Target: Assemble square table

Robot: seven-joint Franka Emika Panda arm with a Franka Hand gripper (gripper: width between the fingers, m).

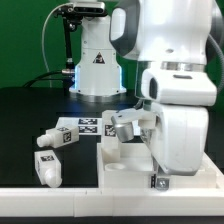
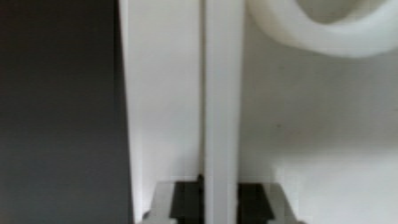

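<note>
Gripper (image 1: 157, 176) sits low over square table top (image 1: 118, 166), toward exterior view's right. Wrist view gives raised rim (image 2: 221, 100) between both fingertips, so you can tell jaws are nearly shut and rim is held.

Top lies flat, near side of black table (image 1: 30, 110). Loose legs (image 1: 47, 166) (image 1: 58, 136) (image 1: 88, 125) lie at exterior view's left, one close beside top.

Risks:
- Moving off with rim still held could tip or skid top.
- Sideways drag could knock nearest leg rolling.
</note>
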